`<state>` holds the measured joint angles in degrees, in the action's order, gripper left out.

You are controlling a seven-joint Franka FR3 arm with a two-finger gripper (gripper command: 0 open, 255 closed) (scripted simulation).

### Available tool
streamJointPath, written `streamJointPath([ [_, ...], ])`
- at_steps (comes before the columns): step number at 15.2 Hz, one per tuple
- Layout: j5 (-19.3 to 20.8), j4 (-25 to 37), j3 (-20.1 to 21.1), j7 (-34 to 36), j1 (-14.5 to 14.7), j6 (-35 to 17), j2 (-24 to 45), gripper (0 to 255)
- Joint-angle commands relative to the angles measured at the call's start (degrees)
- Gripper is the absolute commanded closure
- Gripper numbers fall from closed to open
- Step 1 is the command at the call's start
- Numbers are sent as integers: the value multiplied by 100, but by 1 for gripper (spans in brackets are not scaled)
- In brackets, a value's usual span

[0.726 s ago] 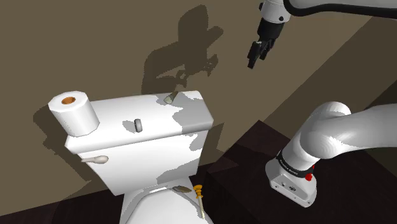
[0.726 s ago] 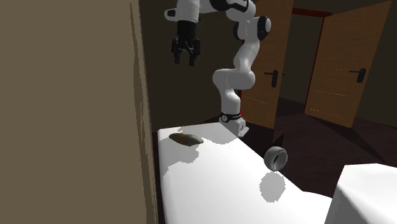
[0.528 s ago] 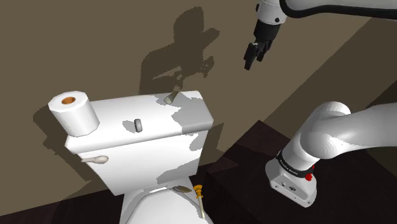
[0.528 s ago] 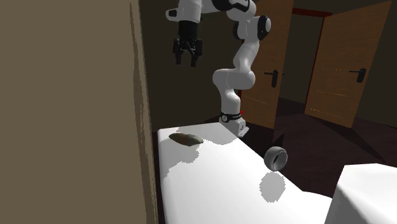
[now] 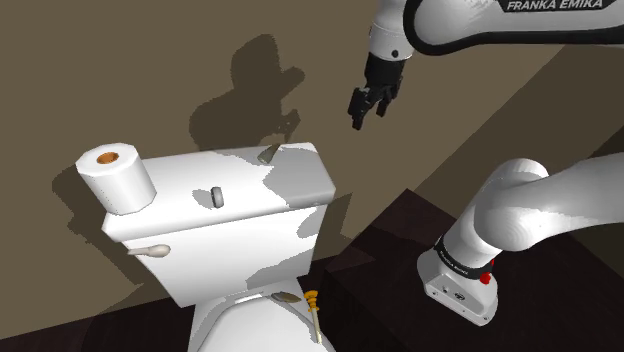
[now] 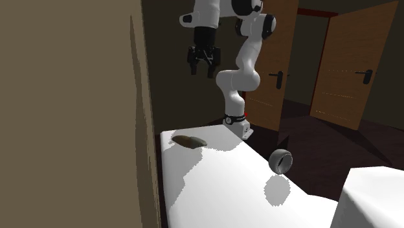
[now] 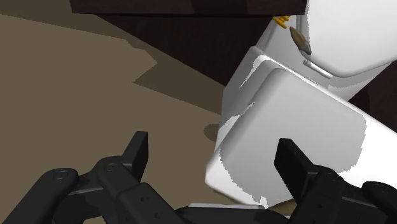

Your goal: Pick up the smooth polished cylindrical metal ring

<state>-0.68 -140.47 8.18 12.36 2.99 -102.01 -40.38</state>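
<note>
Tool (image 5: 366, 110), 2 fingers apart and empty, hangs high above the nearest end of the white toilet tank lid (image 5: 250, 182). The grey ring (image 5: 216, 196) appears to stand on edge on that lid, well below the tool and well apart from it, toward the paper roll (image 5: 117, 177). I judge this an approach: centre over the ring, set the fingers across its flat faces, then descend straight.

Plain white on the toilet cistern (image 5: 240, 225) and the toilet paper roll (image 5: 117, 178), orange-brown at its core. Dull grey on the ring (image 5: 216, 196). All black on the pincer (image 5: 366, 112); white with dark joints and a red spot on the arm (image 5: 520, 215). Tan on the wall (image 5: 120, 60), dark reddish brown on the floor (image 5: 400, 240), warm brown on the doors (image 6: 353, 65).
</note>
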Motion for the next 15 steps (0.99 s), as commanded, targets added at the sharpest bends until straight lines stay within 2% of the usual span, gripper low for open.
streamJointPath([
  [1,-164,73,259,370,66,-163,247,0],
  [9,-515,626,1189,1714,187,-760,1417,0],
  [15,-407,1356,1840,2786,184,-1135,2544,0],
])
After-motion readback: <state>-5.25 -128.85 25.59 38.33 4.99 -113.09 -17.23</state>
